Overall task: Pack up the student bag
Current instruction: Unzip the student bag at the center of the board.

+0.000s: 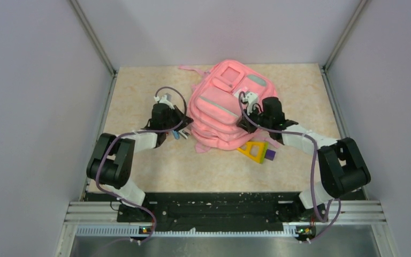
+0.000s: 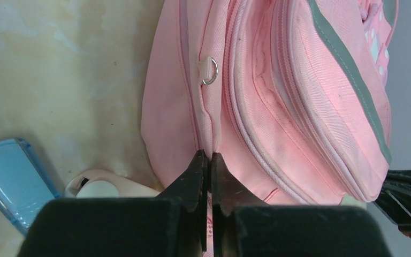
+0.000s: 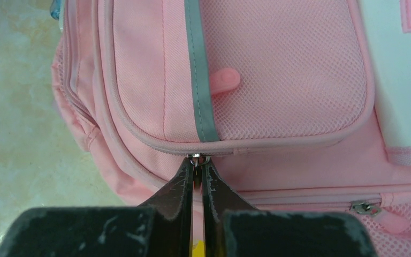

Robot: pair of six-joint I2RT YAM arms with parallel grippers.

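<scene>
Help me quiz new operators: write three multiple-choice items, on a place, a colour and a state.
1. Relative to the student bag, the yellow triangle lies: A on top; B on the table at its near edge; C inside.
2. The block beside the triangle is: A purple; B red; C white.
3. The right gripper is: A wide open; B shut on a zip pull; C holding the triangle.
Key: B, it lies on the tabletop against the bag; A, purple in the top view; B, jaws closed on the pull.
</scene>
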